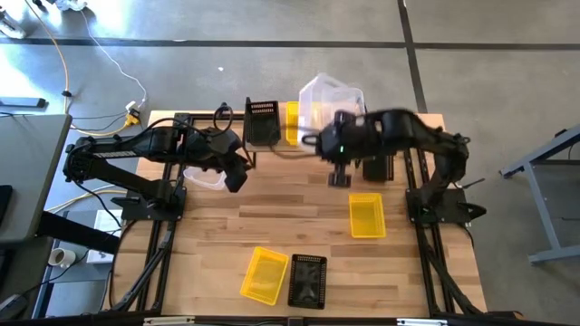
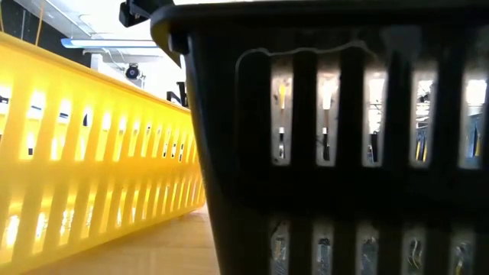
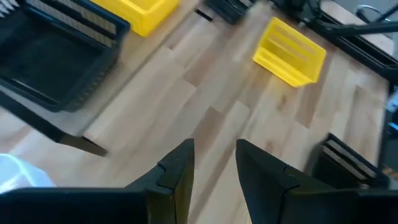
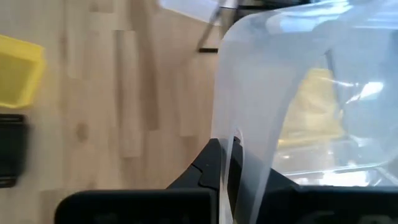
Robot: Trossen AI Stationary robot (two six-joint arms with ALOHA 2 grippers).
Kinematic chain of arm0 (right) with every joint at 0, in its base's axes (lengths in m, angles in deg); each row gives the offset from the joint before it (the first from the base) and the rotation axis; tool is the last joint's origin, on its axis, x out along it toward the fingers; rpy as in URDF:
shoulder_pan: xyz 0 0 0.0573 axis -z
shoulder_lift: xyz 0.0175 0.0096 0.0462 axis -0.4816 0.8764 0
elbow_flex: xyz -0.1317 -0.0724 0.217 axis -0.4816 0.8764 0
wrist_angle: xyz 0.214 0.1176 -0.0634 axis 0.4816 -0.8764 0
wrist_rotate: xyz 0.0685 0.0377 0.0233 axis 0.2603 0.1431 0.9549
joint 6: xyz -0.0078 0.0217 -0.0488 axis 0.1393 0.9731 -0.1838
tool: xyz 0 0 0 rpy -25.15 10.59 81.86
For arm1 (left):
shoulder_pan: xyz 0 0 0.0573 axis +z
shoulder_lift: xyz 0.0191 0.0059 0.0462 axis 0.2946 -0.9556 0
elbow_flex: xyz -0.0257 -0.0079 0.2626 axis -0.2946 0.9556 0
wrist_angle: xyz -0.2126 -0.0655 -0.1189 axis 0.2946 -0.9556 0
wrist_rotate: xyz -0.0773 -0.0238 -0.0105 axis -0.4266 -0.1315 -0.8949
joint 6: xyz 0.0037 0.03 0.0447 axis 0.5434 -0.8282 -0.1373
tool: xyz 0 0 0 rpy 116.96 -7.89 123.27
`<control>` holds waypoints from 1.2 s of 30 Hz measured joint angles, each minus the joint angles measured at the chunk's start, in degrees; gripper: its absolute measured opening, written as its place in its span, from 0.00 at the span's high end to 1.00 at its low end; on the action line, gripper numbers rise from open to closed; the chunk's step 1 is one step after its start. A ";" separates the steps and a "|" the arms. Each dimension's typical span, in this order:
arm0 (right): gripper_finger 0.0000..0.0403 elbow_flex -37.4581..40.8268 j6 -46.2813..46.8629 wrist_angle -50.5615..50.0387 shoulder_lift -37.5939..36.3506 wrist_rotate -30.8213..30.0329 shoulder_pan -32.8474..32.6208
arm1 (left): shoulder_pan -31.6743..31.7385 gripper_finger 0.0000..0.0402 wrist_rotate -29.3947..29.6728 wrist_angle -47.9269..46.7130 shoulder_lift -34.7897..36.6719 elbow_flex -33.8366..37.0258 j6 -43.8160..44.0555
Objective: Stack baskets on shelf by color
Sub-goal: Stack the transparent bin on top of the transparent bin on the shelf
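Right claw [image 4: 227, 177] clamps a clear basket [image 4: 280, 81] wall, carrying it shelfward; left claw [image 3: 214, 165] hangs released, empty. Next: lower it squarely onto clear ones.

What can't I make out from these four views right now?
- Shelf: in the high view the right gripper and the clear basket cover its right part, so the basket count there is unclear.
- Low view: a black basket and a yellow basket fill the picture; only part of a gripper shows.
- Clear basket: fills the right half of the right wrist view, pinched in the right gripper, hiding what lies beyond.
- Left gripper: open over bare table, holding nothing.
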 joint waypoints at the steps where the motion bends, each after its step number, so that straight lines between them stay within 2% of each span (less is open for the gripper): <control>1: 1.00 0.00 -1.66 0.00 -0.25 0.01 1.53 | 0.05 0.73 1.24 0.01 0.00 0.00 -0.01; 8: 1.00 -0.02 -12.29 0.00 -1.29 1.01 12.42 | 2.40 0.73 9.52 0.10 0.00 0.00 -0.01; 16: 1.00 -0.02 -17.02 0.02 -1.29 7.84 22.37 | 5.93 0.73 10.32 0.10 0.00 0.00 -1.50; 24: 1.00 3.18 -17.06 -0.02 -1.25 11.23 24.50 | 7.66 0.73 10.32 0.10 0.00 0.00 -1.50; 36: 1.00 11.70 -19.15 0.04 -2.05 9.66 24.42 | 8.41 0.73 10.32 0.10 -0.02 0.00 -1.50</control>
